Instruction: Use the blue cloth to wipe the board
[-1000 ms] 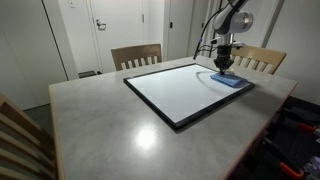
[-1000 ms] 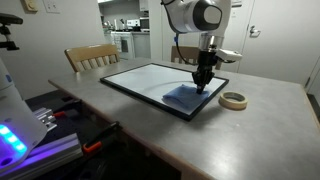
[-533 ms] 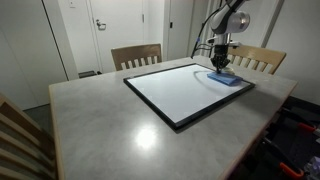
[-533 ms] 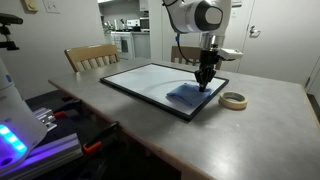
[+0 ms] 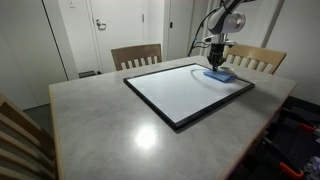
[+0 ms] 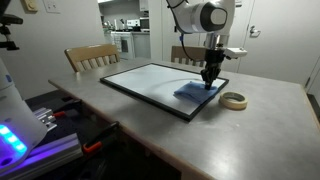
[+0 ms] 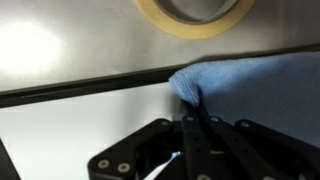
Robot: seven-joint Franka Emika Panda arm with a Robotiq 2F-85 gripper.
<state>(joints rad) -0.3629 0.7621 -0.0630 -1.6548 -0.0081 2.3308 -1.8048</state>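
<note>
The board lies flat on the grey table, glossy white inside a thin black frame, also seen as board and board. The blue cloth rests on the board's corner nearest the robot; it shows as cloth and cloth. My gripper points straight down with its shut tips pressed onto the cloth. The same gripper stands over the cloth in both exterior views. In the wrist view the gripper has its fingers together, pinching a fold of the cloth's edge.
A roll of tape lies on the table just outside the board's frame, tape in the wrist view. Wooden chairs stand at the far table edge. Another chair is behind the arm.
The gripper and the cloth have slid together along the board's edge toward the corner by the tape roll. The jaws stayed shut.
</note>
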